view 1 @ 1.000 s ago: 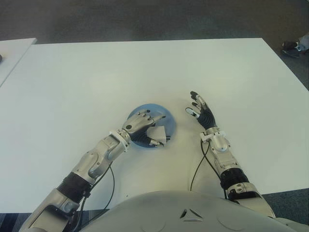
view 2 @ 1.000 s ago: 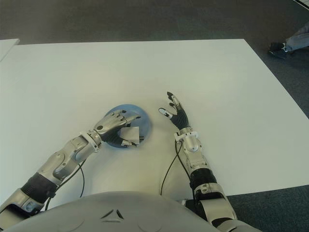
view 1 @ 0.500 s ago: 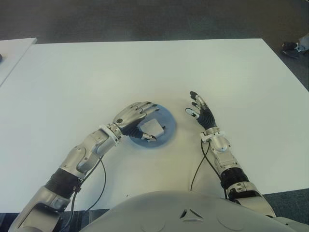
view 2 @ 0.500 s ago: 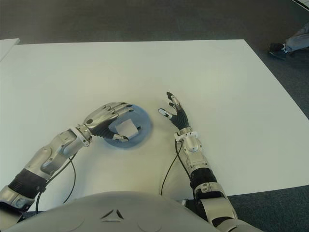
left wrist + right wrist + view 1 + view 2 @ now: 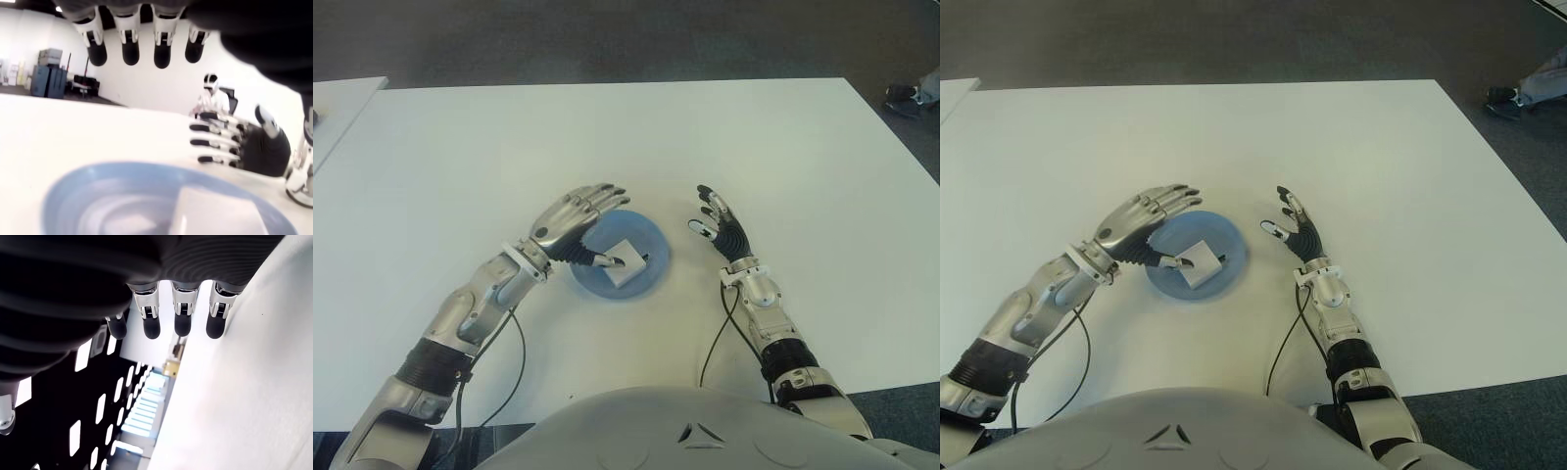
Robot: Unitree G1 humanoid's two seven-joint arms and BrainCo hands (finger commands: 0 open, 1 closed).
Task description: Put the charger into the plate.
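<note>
Charger [image 5: 624, 263] lies inside the blue plate [image 5: 651, 245], slightly twd our near-left part of the dish. We judge the placing done; what's left, if anything, is clearing our left hand away.

Left hand [image 5: 570, 221] shows over the plate's left edge, fingers stretched out & holding nothing. Thumb tip [image 5: 615, 261] is right by the charger's left side; can't tell whether touching or just apart. Left wrist view backs this: fingertips [image 5: 130, 51] spread above, plate and charger below w/ clear air between.

Right hand [image 5: 718, 227] shows just right of the plate, above the table [image 5: 783, 157], fingers extended, empty. Idle.

Charger appearance: small white block, roughly square, one face up, seems tilted a bit against the plate's curve. A short dark bit sticks out at its far-right corner, maybe prongs or a stub; too small to say. No cable visible on it.

Plate: shallow, round, pale blue, flat on the white table.
</note>
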